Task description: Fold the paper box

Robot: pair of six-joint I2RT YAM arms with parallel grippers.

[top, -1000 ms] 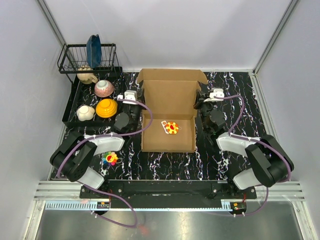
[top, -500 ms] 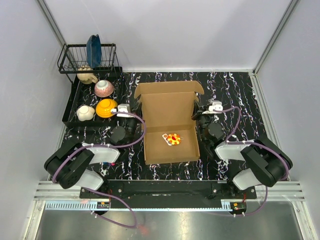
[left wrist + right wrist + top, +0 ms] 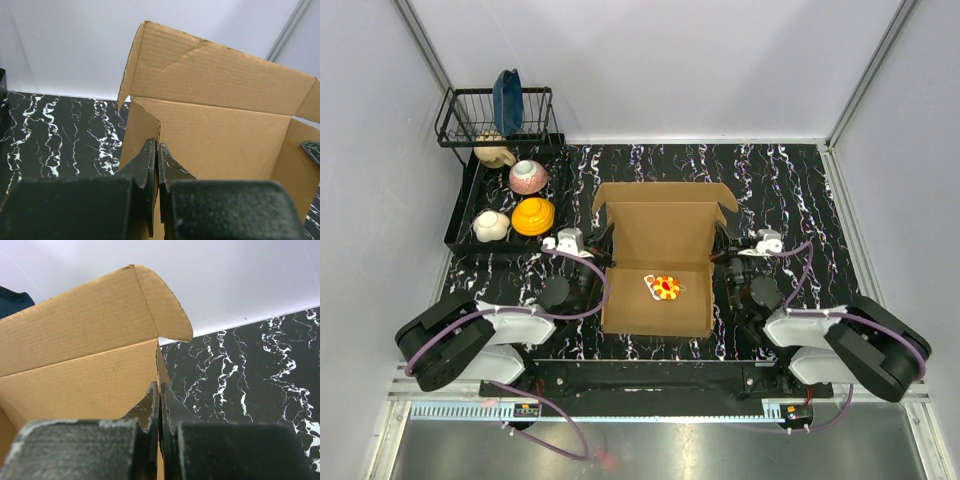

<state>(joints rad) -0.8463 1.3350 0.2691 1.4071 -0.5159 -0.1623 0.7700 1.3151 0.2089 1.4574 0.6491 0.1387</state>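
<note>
The brown cardboard paper box [image 3: 660,240] sits in the middle of the black marbled table, its lid standing up at the back and its side walls raised. A small red and yellow toy [image 3: 665,286] lies on its floor. My left gripper [image 3: 603,252] is shut on the box's left wall [image 3: 142,127], its fingers pinching the wall's top edge. My right gripper [image 3: 718,256] is shut on the box's right wall [image 3: 163,371] the same way. The lid [image 3: 215,75] and its curved corner flap [image 3: 167,310] rise behind the fingers.
A black tray [image 3: 462,228] at the back left holds an orange bowl [image 3: 533,215], a pink bowl [image 3: 528,176] and white dishes. A wire rack [image 3: 498,112] with a blue item stands behind it. White walls close in the table.
Both grippers have drawn back toward the near edge, pulling the box with them. The box has slid nearer and its lid stands more upright.
</note>
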